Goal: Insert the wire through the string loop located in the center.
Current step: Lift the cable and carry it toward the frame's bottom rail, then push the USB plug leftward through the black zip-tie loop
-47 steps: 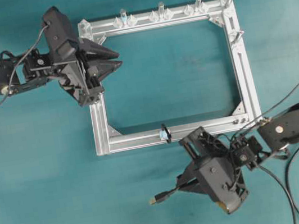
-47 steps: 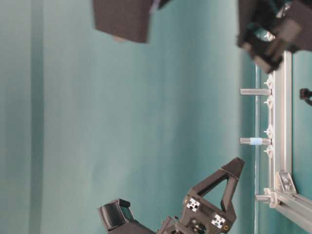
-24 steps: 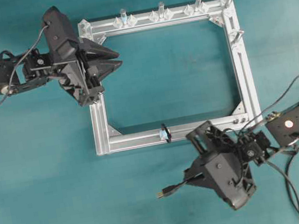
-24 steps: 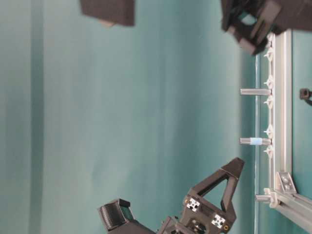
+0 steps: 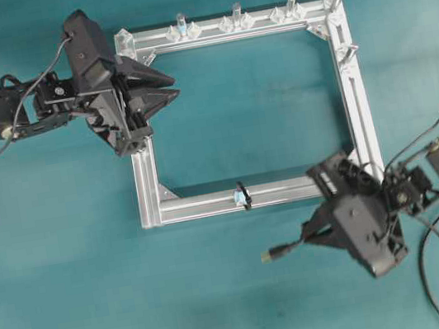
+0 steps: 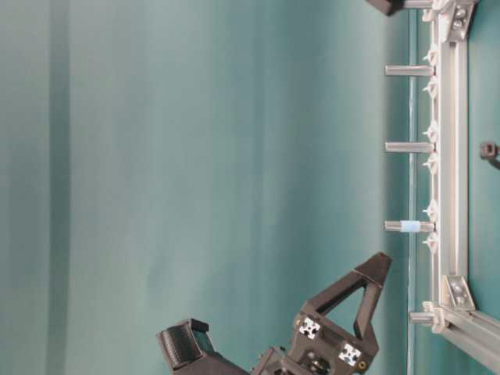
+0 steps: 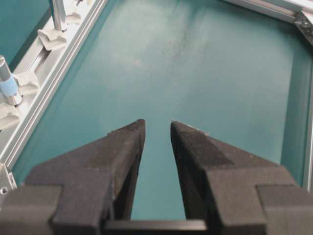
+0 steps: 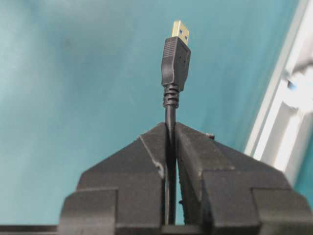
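From above, the left gripper (image 5: 167, 86) sits at the far left, over the upper left corner of the metal frame (image 5: 357, 101), pointing in toward the frame's middle. Its own camera shows the two fingers (image 7: 122, 152) parted by a narrow gap with nothing between them, only the teal table (image 7: 205, 68) below; the overhead view also shows that gap. That camera also picks out the pegs (image 7: 58, 14) along the frame's rail, one with a light blue band.

Further right, on the frame's near rail, stands the string loop (image 5: 243, 194), a small black ring on a bluish-white base. The table-level view catches only a dark bit of it at the right edge (image 6: 489, 150), and shows the row of pegs (image 6: 408, 147) side-on.

Below and right of the loop, the plug end of the wire (image 5: 272, 253) points left over the bare table, well apart from the loop. The right gripper (image 5: 308, 238) holds it, just outside the frame's lower right corner. Its wrist camera gives what the overhead cannot: the fingers (image 8: 146, 156) pinched tight on the wire (image 8: 175, 63) just behind the plug's ribbed collar, gold tip ahead and the frame blurred at right.
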### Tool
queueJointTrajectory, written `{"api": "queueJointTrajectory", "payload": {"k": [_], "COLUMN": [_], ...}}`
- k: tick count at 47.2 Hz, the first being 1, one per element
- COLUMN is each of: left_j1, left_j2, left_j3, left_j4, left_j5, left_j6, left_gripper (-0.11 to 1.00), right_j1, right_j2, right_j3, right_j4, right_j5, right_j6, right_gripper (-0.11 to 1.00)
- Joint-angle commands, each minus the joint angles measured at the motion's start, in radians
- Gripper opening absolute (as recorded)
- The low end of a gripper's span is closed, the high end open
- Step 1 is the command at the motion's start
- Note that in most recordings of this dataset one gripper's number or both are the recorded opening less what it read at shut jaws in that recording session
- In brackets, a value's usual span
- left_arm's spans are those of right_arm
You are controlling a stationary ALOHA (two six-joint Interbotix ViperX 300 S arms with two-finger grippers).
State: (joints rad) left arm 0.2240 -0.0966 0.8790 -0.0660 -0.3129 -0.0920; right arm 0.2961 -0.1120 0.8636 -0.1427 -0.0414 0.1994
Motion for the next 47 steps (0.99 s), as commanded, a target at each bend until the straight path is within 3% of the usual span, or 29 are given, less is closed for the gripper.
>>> {"api": "queueJointTrajectory", "payload": {"k": [1, 23, 47], "left_j1": [-0.003, -0.011, -0.015], "left_j2": [-0.021, -0.021, -0.021], "left_j3": [-0.011, -0.009, -0.011], "left_j4": [0.003, 0.003, 0.003], "left_j5": [-0.008, -0.008, -0.008], "left_j6": [0.009, 0.009, 0.009], "left_gripper": [0.31, 0.31, 0.31], "right_j1": [-0.02, -0.133, -0.153], "right_j2": [-0.048, -0.127, -0.138], "right_j3": [0.011, 0.1, 0.109], "right_j4": [0.006, 0.006, 0.006], "right_j5": [-0.003, 0.055, 0.018], "right_j6": [0.006, 0.072, 0.074], "right_gripper": [0.07, 0.07, 0.07]}}
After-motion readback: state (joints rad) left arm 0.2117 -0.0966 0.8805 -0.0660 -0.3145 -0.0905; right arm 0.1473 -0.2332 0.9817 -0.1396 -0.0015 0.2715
